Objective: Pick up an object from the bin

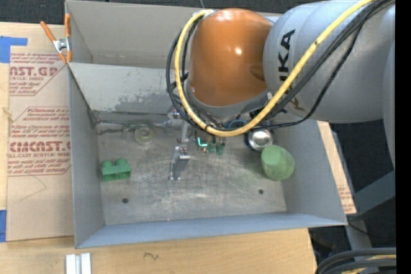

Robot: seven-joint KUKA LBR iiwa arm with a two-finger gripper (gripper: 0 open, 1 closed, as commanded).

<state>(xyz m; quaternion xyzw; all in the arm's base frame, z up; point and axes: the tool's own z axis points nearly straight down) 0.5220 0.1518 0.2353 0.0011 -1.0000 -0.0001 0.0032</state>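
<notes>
**Mostly matt in the bin, with two things that shine**

I read the bin [87,157] as grey sheet metal, matt, its floor scuffed pale. The green block [115,169] near the left wall looks like matt plastic. The rounded green piece [277,162] by the right wall is dull too, though I can't tell its material. Beside it a small ball [259,138] gleams like polished metal. The arm's orange cover [228,61] is glossy and smooth.

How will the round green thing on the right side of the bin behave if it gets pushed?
The round green thing looks curved at the sides, so it may roll, perhaps into the shiny silver thing close beside it. Its matte surface suggests it is not very slippery.
</notes>
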